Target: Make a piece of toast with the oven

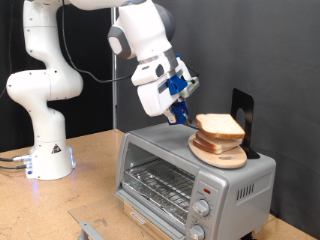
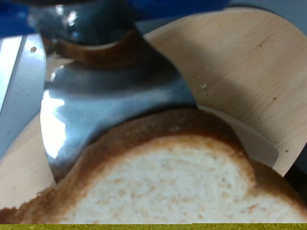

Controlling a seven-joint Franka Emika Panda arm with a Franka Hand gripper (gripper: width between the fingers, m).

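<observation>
The oven (image 1: 165,180) is a silver toaster oven on the wooden table, its glass door open, with a wire rack inside and two knobs (image 1: 204,209) at the exterior view's right. On its top stands a round wooden plate (image 1: 215,155) with a pile of bread slices (image 1: 220,127). No single slice lies apart from the pile. My gripper (image 1: 183,110) hangs just above the oven top, close against the pile's left side. In the wrist view a pale slice with tan crust (image 2: 173,187) fills the foreground, over a shiny metal spatula blade (image 2: 106,101) and the plate (image 2: 249,67).
A black upright panel (image 1: 241,108) stands behind the plate on the oven top. The arm's white base (image 1: 48,150) is at the exterior view's left on the table. The open oven door's grey handle is at the exterior view's front edge.
</observation>
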